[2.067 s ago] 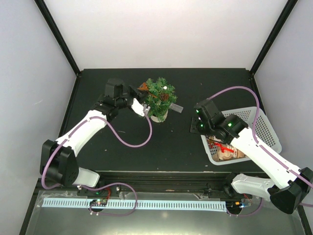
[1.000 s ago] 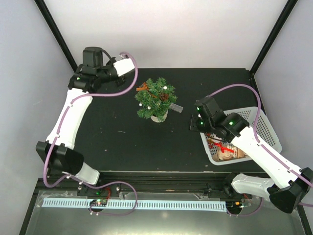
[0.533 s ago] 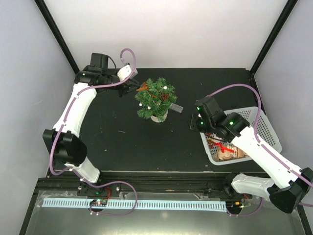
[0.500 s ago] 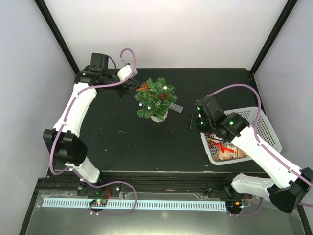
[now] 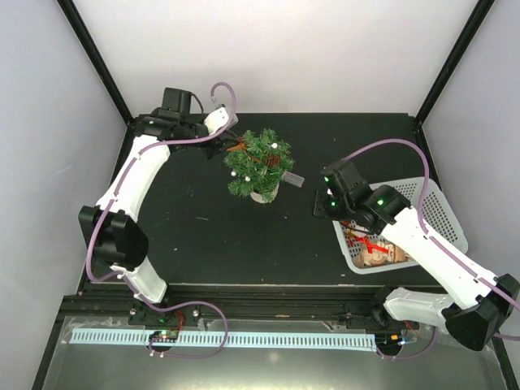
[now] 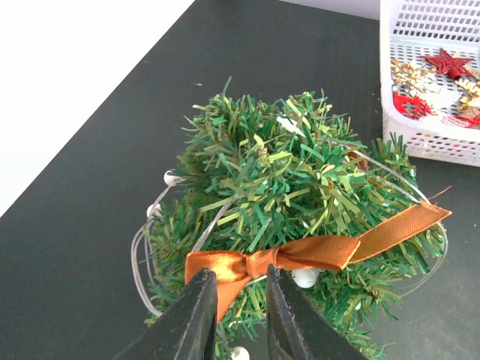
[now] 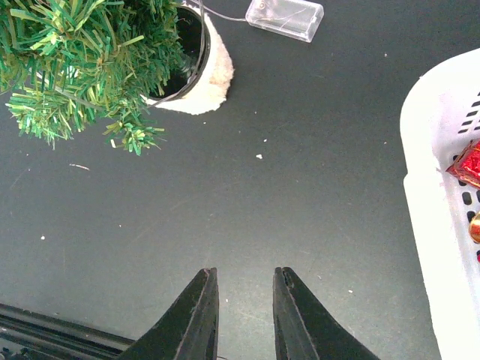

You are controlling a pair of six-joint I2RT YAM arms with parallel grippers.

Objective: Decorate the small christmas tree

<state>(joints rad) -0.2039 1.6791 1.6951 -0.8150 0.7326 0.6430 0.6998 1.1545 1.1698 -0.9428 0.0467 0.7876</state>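
Note:
The small christmas tree (image 5: 260, 162) stands mid-table in its white pot (image 7: 214, 82), wound with thin wire and white beads (image 6: 171, 178). An orange ribbon bow (image 6: 300, 255) lies on its back-left branches. My left gripper (image 6: 238, 271) reaches in from the back left (image 5: 230, 140). Its jaws stand a little apart, with the bow's knot and lower tail just past the fingertips and not pinched. My right gripper (image 7: 244, 271) hovers over bare table right of the tree (image 5: 321, 207), slightly open and holding nothing.
A white basket (image 5: 439, 219) with red and gold ornaments (image 6: 431, 75) sits at the right edge. A clear battery box (image 7: 285, 16) on the wire lies just right of the pot. Black frame posts stand at the back corners.
The left arm rose a little and turned its wrist beside the tree, bringing its gripper up to the orange bow. The right arm barely shifted.

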